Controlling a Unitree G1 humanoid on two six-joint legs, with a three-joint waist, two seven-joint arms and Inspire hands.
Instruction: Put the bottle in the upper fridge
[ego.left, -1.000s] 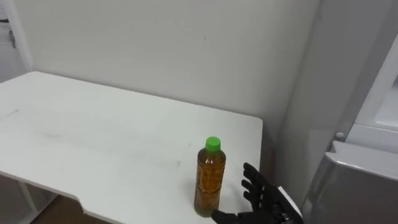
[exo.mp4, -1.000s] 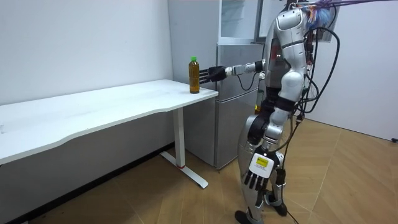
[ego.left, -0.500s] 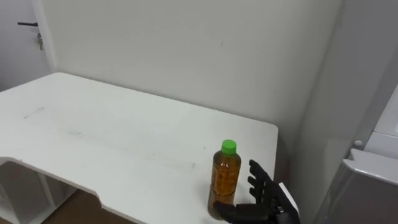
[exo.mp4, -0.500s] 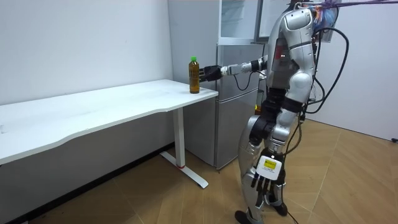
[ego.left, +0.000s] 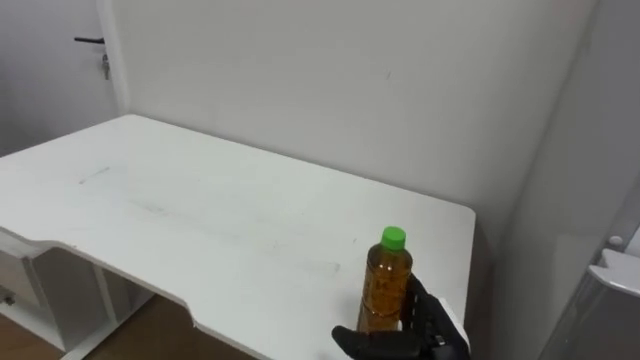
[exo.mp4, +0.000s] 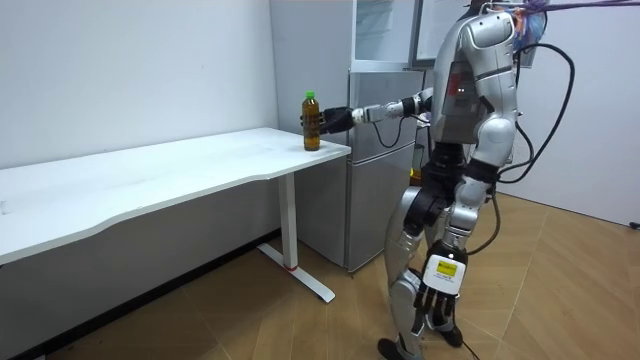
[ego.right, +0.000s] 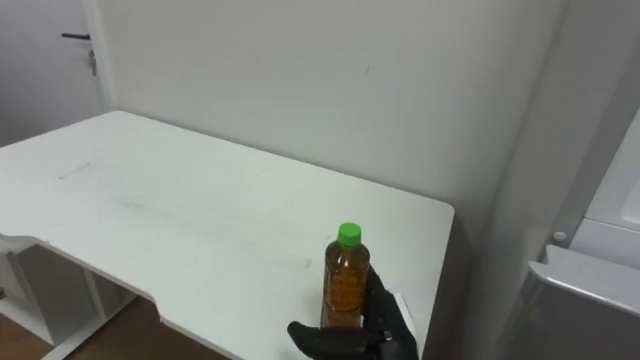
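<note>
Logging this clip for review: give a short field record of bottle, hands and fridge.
bottle: green cap, amber liquid, upright on the white table near its right end
right hand: open beside the bottle's lower part
left hand: hangs at the robot's side, fingers relaxed
fridge: beside the table's right end

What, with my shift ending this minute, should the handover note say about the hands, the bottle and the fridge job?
Hands: the right hand has fingers and thumb open beside the lower part of the bottle. The left hand hangs open by the thigh, idle.
Things: the bottle stands upright on the white table, near the corner beside the fridge.
Done: reach.
Left: grasp, lift, carry to the fridge, set it in the upper compartment.
</note>
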